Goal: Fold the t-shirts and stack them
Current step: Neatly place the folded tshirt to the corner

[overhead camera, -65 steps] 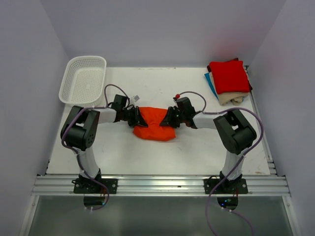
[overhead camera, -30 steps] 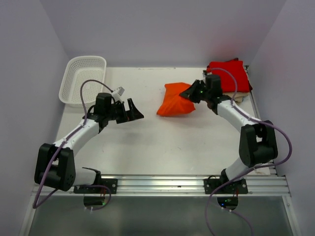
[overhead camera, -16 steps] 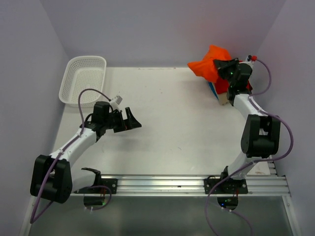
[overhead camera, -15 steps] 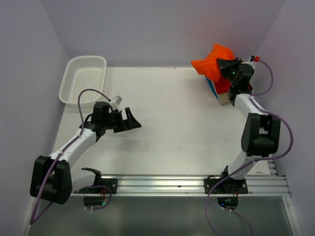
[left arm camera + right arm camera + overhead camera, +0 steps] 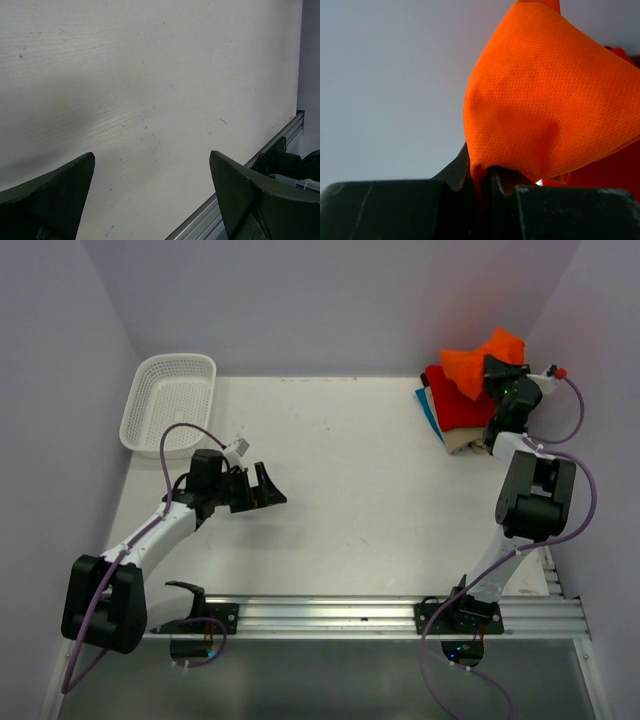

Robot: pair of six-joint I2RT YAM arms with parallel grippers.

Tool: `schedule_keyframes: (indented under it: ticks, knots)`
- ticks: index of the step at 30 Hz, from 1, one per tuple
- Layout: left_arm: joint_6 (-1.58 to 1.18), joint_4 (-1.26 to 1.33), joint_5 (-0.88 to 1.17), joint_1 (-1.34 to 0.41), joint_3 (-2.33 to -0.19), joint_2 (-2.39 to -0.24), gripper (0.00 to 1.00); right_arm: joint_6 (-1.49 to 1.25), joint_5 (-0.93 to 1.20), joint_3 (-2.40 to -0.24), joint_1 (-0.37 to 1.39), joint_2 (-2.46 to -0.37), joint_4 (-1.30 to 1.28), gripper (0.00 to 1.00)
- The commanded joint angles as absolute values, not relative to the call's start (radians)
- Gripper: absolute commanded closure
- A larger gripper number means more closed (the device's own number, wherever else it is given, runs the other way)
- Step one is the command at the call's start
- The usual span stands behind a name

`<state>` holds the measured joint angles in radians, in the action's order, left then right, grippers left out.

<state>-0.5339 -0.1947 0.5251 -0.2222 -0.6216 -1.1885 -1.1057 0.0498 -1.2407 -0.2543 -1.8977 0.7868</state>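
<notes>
My right gripper (image 5: 492, 370) is shut on a bunched bright orange t-shirt (image 5: 477, 361), held in the air over the back right corner. The cloth (image 5: 555, 100) billows out from between the closed jaws of that gripper (image 5: 481, 169). Below it lies a stack of folded t-shirts: red (image 5: 455, 405) on top, a blue edge (image 5: 428, 411) and beige (image 5: 466, 443) beneath. A strip of the red t-shirt (image 5: 620, 172) shows under the orange cloth. My left gripper (image 5: 265, 488) hovers open over bare table at the left, nothing between its fingers (image 5: 55, 195).
A white mesh basket (image 5: 170, 400) stands at the back left corner. The white table (image 5: 150, 75) runs to a metal rail (image 5: 240, 200) along its near edge. Walls close in behind and on both sides.
My right gripper has carried the orange t-shirt from mid-table up and to the back right, over the stack. The left arm has pulled back slightly, its gripper now open.
</notes>
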Motion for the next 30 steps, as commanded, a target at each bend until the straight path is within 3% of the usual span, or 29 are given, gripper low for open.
schedule_keyframes:
  ticks: [1,3,6,8,9,10,12,13,18,24,30]
  knots:
    - [-0.526,-0.152,0.557,-0.212,-0.601,-1.233,0.0,-1.039,0.003,-1.181,-0.249,-1.896,0.731,1.0]
    - [-0.531,-0.141,0.561,-0.21,-0.595,-1.252,0.0,-1.011,0.003,-1.163,-0.249,-1.904,0.646,0.92]
    - [-0.537,-0.132,0.566,-0.212,-0.585,-1.258,0.0,-1.012,-0.015,-1.144,-0.247,-1.922,0.586,0.89]
    - [-0.541,-0.124,0.575,-0.21,-0.575,-1.258,0.0,-1.008,-0.003,-1.152,-0.249,-1.931,0.554,0.62]
    - [-0.545,-0.121,0.577,-0.212,-0.572,-1.255,0.0,-1.005,-0.005,-1.151,-0.247,-1.925,0.549,0.53]
    - [-0.546,-0.121,0.577,-0.212,-0.568,-1.247,0.0,-1.0,-0.005,-1.131,-0.247,-1.901,0.552,0.37]
    - [-0.552,-0.11,0.578,-0.21,-0.554,-1.236,0.0,-0.985,-0.018,-1.099,-0.245,-1.85,0.563,0.19]
    - [-0.554,-0.109,0.58,-0.212,-0.551,-1.227,0.0,-0.964,-0.026,-1.071,-0.242,-1.824,0.558,0.01]
    - [-0.561,-0.109,0.592,-0.21,-0.551,-1.207,0.0,-0.893,-0.096,-1.014,-0.239,-1.557,0.369,0.01]
    - [-0.575,-0.115,0.609,-0.21,-0.569,-1.161,0.0,-0.784,-0.204,-1.055,-0.227,-1.28,-0.196,0.01]
    - [-0.537,-0.172,0.578,-0.212,-0.609,-1.082,0.0,-0.553,0.162,-1.034,-0.212,-1.164,-0.458,0.01]
